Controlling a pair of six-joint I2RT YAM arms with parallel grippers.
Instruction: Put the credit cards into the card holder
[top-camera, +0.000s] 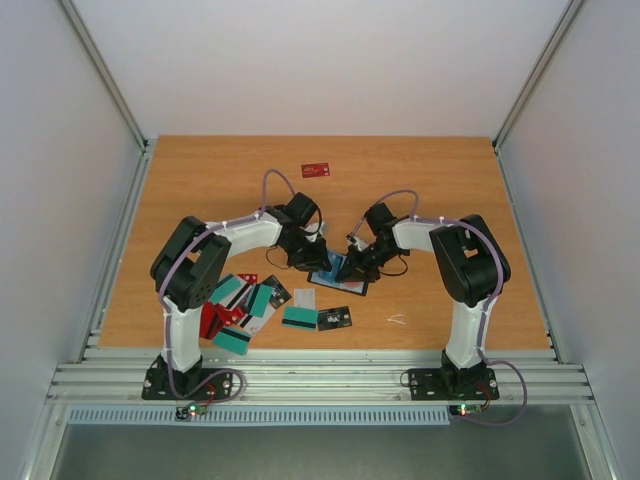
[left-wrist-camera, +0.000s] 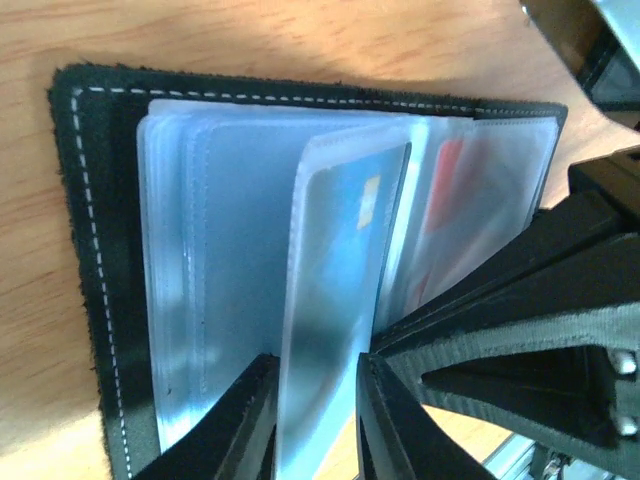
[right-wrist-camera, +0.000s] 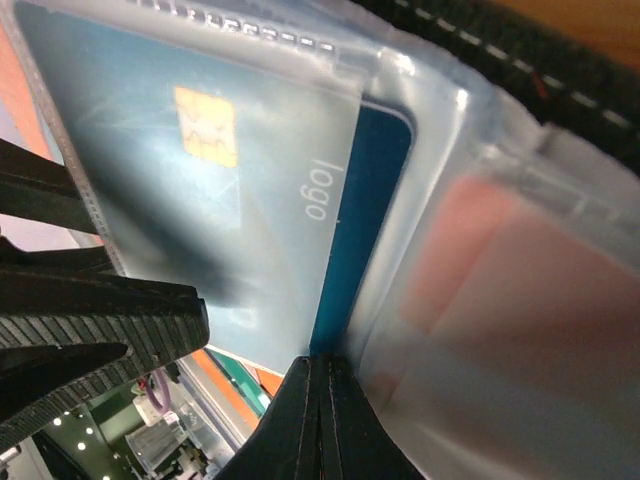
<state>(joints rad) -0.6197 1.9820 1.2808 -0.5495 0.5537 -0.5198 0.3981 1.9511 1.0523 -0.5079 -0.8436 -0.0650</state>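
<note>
The black card holder (top-camera: 338, 280) lies open mid-table, its clear sleeves fanned up (left-wrist-camera: 90, 250). My left gripper (top-camera: 318, 262) straddles one raised sleeve (left-wrist-camera: 340, 280); its jaws stand a little apart with the sleeve between them (left-wrist-camera: 315, 400). My right gripper (top-camera: 352, 268) is shut on the edge of a blue card (right-wrist-camera: 375, 190), which is partly inside that sleeve (right-wrist-camera: 322, 365). A red card (right-wrist-camera: 500, 270) sits in a neighbouring sleeve. Several loose credit cards (top-camera: 245, 305), teal, red, black and white, lie at the front left.
A red card (top-camera: 316, 169) lies alone toward the back. A teal card (top-camera: 299, 317), a white card (top-camera: 304, 298) and a flat black card with white print (top-camera: 334, 318) lie just in front of the holder. White walls enclose the table.
</note>
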